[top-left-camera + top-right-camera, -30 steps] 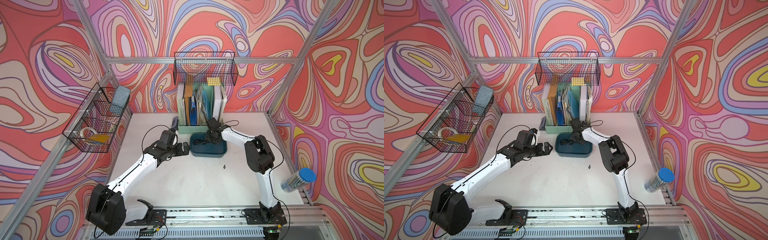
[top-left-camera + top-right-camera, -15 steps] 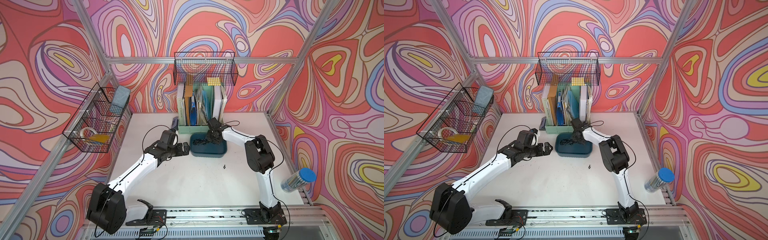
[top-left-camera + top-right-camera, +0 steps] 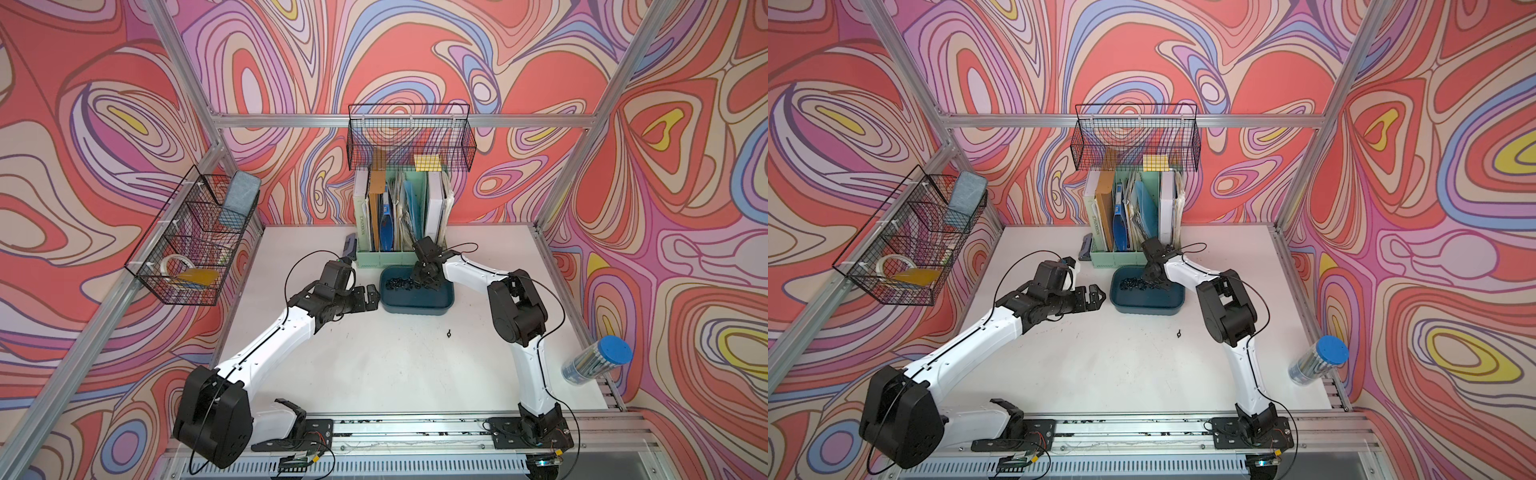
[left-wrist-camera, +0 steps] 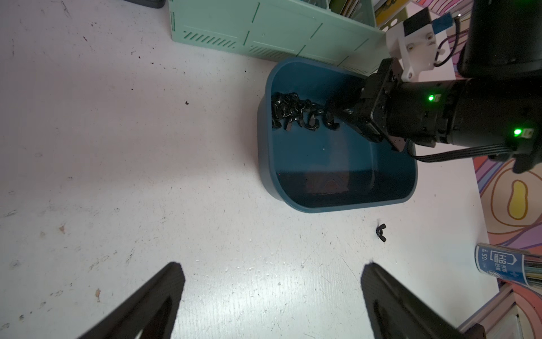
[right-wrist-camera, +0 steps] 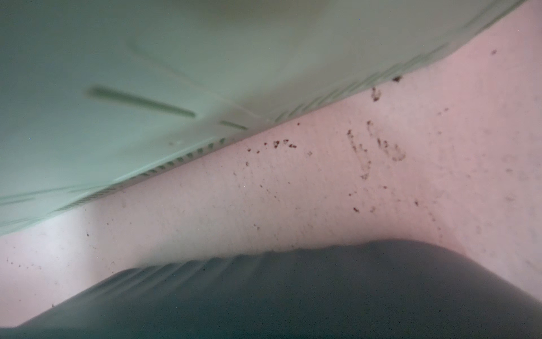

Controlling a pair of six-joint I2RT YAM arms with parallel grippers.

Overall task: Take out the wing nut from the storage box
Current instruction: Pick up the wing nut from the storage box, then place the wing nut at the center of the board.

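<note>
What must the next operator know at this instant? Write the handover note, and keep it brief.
Left end effector: open, empty, hovering over the table beside the storage box.
Right end effector: shut, tips down in the pile of wing nuts inside the box; whether it grips one cannot be seen.
Done: one loose wing nut lies on the table outside the box.
Left: lift the right arm, check for a nut, set it on the table.
</note>
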